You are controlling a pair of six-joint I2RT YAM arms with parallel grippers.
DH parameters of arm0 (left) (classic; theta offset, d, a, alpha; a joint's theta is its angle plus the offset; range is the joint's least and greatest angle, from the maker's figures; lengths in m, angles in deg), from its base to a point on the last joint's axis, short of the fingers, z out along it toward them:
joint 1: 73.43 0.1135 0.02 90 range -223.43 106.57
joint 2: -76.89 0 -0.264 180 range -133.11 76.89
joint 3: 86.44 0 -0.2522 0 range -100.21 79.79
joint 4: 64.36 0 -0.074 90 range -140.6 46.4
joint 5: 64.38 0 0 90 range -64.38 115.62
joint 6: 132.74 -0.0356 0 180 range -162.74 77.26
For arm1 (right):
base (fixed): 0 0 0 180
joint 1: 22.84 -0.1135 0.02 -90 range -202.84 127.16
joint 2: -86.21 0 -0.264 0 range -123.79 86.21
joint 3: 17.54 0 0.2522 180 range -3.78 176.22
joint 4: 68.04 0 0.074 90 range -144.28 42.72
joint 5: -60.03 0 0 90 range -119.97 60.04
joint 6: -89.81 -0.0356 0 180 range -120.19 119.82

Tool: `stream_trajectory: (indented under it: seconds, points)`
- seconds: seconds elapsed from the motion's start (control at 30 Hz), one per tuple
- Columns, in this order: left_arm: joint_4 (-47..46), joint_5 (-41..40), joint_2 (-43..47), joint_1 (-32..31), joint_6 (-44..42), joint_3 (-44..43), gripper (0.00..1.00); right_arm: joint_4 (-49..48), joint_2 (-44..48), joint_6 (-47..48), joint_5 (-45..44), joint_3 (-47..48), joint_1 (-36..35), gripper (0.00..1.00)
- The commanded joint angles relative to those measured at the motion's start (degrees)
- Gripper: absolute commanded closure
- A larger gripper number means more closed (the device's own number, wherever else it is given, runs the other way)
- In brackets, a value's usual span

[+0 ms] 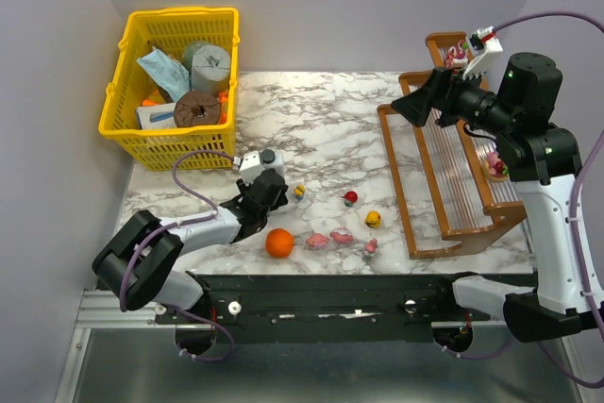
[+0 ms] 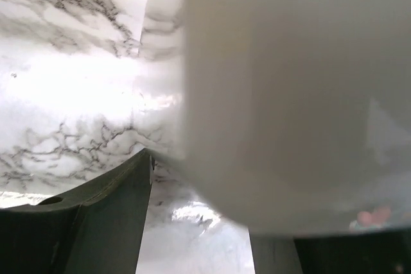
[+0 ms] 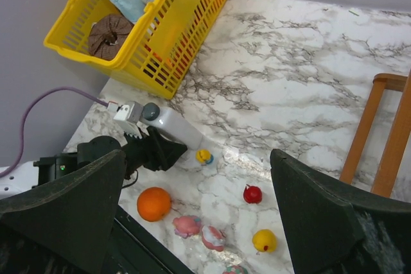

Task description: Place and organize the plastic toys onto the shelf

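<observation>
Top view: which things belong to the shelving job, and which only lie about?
Job:
- toys
- shelf

Lying about:
- basket
- orange ball
- bottle

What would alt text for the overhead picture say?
Small plastic toys and an orange ball lie on a marble table. The left gripper is at a white bottle; the right gripper hangs open by a wooden shelf.

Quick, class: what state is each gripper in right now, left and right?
Left gripper: part open beside the white bottle.
Right gripper: open, holding nothing.
</observation>
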Motion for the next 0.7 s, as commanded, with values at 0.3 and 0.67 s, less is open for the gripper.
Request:
stream_trajectory:
  seconds: [0.3,0.67]
  points:
    - [-5.06,-6.38,-8.01,0.87,1.85,-2.9,0.36,2.63,-2.5,3.22,-1.19,4.23,-0.4,0.0]
    - [-9.54,-5.68,-15.3,4.3,-4.2,-10.18,0.36,3.34,-2.5,4.37,-1.8,4.58,-0.4,0.0]
